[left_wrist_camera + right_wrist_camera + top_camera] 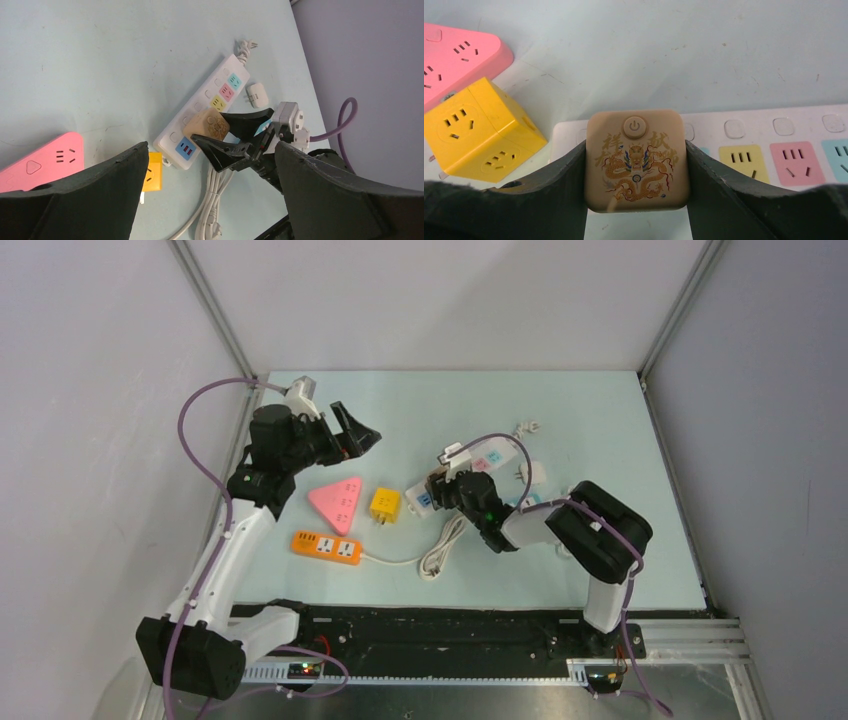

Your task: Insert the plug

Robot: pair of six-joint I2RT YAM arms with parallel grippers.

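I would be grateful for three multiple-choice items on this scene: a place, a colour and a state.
1. Where is the tan cube plug with the dragon print?
A. in the left arm's jaws
B. between the right arm's jaws, over the long white power strip
C. lying loose, untouched

2. What colour is the triangular plastic socket block?
A. green
B. black
C. pink

3. How do the left arm's jaws stand?
A. wide open, empty
B. shut tight
C. shut on the plug

Answers: 1 B, both jaws flank it above the strip in the right wrist view; 2 C, its top is plainly pink; 3 A, nothing sits between them.
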